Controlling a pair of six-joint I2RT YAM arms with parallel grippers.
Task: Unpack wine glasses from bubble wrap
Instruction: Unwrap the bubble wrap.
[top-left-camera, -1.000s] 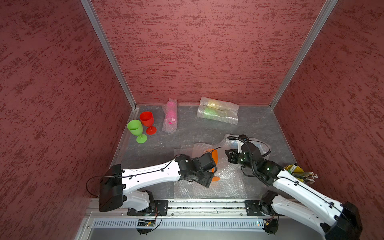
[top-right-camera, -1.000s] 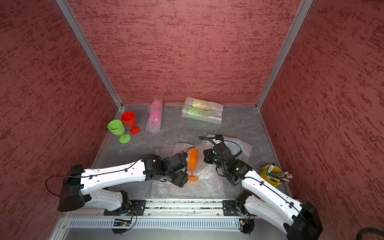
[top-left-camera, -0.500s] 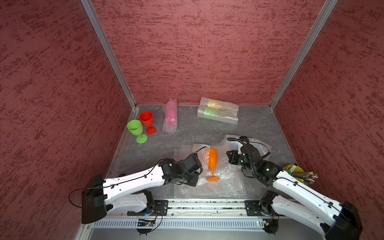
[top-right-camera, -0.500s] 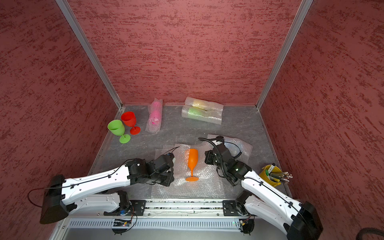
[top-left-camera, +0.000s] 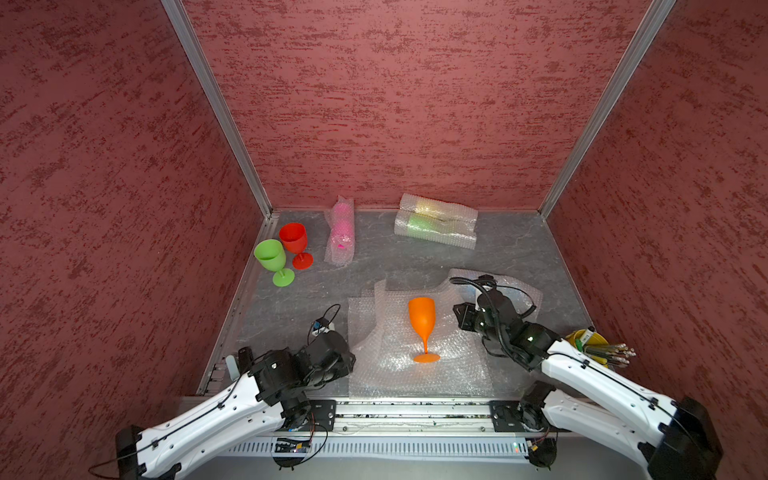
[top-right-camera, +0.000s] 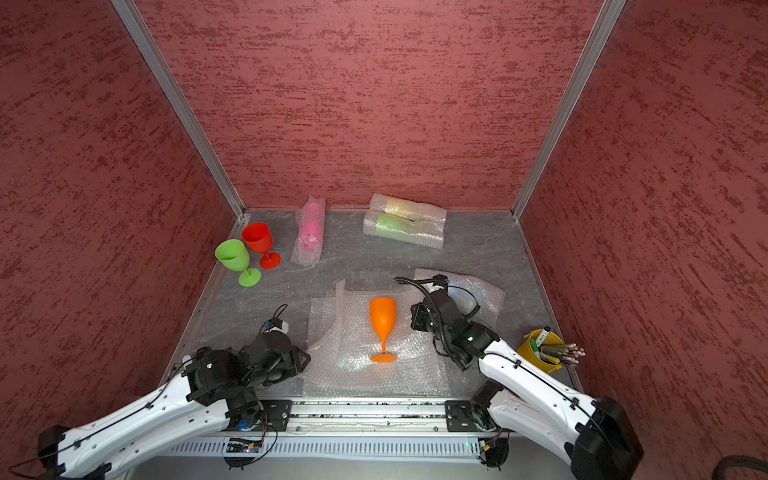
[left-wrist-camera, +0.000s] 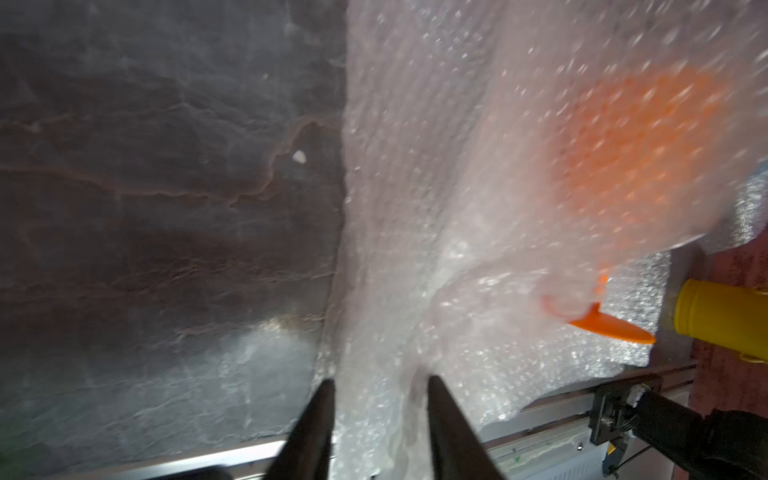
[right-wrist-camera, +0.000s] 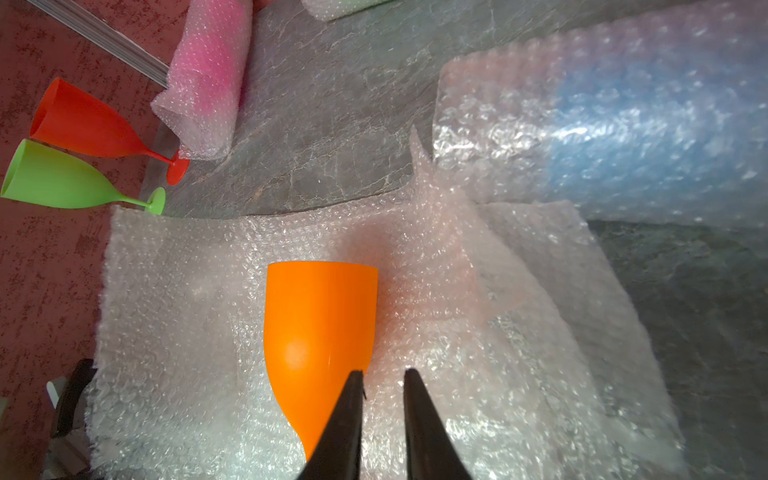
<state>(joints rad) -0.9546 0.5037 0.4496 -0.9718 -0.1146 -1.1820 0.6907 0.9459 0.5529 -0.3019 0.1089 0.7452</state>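
1. A grey stone-look table (top-left-camera: 415, 266) sits inside red textured walls (top-left-camera: 374, 104).
2. Nearest, the left pincer (left-wrist-camera: 380, 380) stands half open, tips astride the edge of a flat clear bubble-wrap sheet (top-left-camera: 415, 378); no firm grip shows.
3. On that sheet the bare orange plastic goblet (top-left-camera: 422, 318) lies on its side.
4. The right pincer (right-wrist-camera: 382, 370), narrowly parted and empty, sits just beside its bowl.
5. Farther back stand a light green plastic goblet (top-left-camera: 272, 257) and a red plastic goblet (top-left-camera: 294, 239).
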